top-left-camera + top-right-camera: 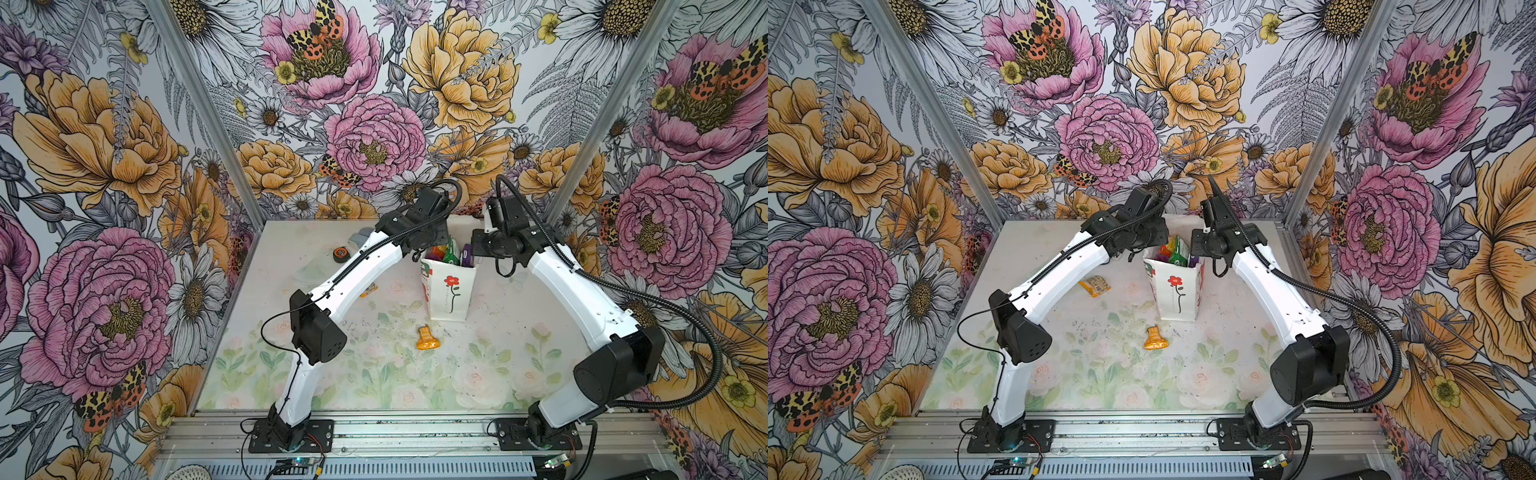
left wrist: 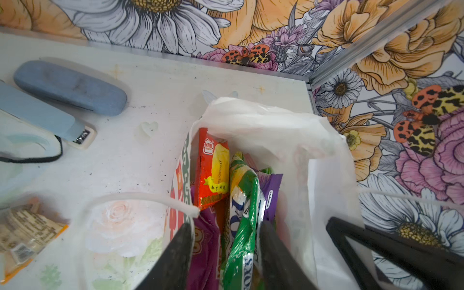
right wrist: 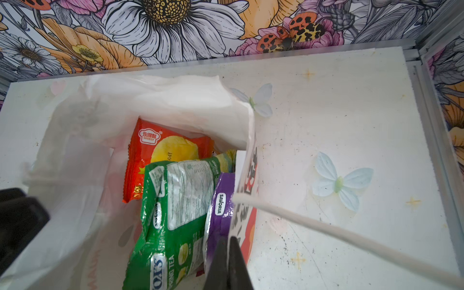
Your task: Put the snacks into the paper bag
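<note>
- Floral-wallpaper booth with a pale flower-print counter.
- In both top views the paper bag stands upright toward the back middle. It is white with a red flower on the front, and snacks poke out of its mouth.
- Two are not in yet: an orange packet lies just in front of the bag, and a yellow-orange packet lies on the counter to its left. I judge the task mostly done with at least two to go; more could be hidden.
- A tape measure sits back left and is not a snack.
- Left wrist view: the left pincer is at the bag mouth with its fingers apart. They straddle the green Fox's packet without squeezing it, so the step reads as dropping it in.
- A red-yellow packet stands on edge behind it and a purple packet sits alongside. Grey-blue cases lie well apart from the bag.
- Right wrist view: the right pincer has its fingers together, seemingly pinched on the bag's side rim to hold the mouth open.
- The packets are glossy, crinkly and packed tight. The bag paper is thin with a crumpled rim, and a string handle flops outward.
</note>
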`<state>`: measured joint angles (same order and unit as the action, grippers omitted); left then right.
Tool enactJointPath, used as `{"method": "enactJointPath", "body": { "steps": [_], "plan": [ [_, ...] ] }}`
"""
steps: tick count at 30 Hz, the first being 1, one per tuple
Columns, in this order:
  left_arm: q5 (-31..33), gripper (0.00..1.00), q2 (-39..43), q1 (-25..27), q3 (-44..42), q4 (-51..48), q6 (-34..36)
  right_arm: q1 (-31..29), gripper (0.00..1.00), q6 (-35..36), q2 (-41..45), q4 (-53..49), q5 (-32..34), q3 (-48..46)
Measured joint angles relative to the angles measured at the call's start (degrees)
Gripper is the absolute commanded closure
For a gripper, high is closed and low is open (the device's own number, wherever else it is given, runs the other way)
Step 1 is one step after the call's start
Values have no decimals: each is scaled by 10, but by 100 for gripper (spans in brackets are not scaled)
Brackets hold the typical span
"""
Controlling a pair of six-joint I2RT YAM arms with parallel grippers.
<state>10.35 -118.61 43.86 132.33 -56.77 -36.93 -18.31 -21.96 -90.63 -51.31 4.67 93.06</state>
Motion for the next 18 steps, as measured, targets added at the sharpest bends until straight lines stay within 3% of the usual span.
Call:
{"method": "enactJointPath", "body": {
  "steps": [5, 9, 15, 18],
  "plan": [
    [-11, 23, 61, -3, -31, 3, 24, 0, 100, 2, 1, 3, 3, -3],
    [-15, 18, 118, -3, -70, 9, 52, 3, 100, 7, 3, 8, 3, -9],
    [10, 16, 264, -5, -207, 17, 76, 7, 100, 7, 5, 10, 2, -13],
    [26, 16, 349, -32, -302, 31, 73, 8, 100, 7, 8, 13, 2, -19]
  ]
}}
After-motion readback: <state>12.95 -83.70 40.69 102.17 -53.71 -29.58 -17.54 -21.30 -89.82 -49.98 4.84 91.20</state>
